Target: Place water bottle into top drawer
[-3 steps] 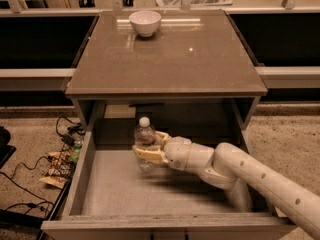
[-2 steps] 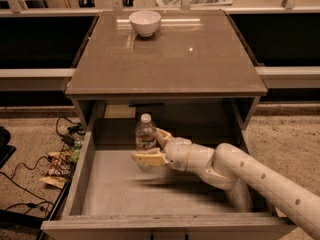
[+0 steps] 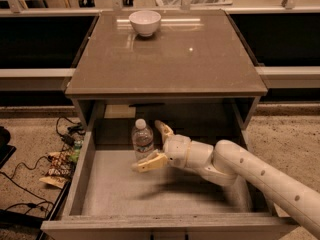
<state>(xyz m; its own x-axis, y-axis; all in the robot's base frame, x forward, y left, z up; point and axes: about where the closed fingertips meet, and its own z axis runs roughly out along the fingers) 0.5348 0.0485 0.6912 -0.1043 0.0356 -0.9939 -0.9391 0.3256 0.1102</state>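
Note:
The water bottle (image 3: 142, 137), clear with a white cap, stands upright on the floor of the open top drawer (image 3: 125, 196), near its back and left of the middle. My gripper (image 3: 145, 145) reaches into the drawer from the right. It is open, with one pale finger behind the bottle to its right and the other in front of it, low down. Neither finger clearly presses on the bottle.
A white bowl (image 3: 145, 22) stands at the back of the glossy taupe tabletop (image 3: 170, 59) above the drawer. Cables and small clutter (image 3: 62, 156) lie on the floor left of the cabinet. My white arm (image 3: 260, 179) crosses the drawer's right side.
The fingers have spread apart from the bottle, the front one dropping lower. The bottle stays upright in the same spot in the drawer.

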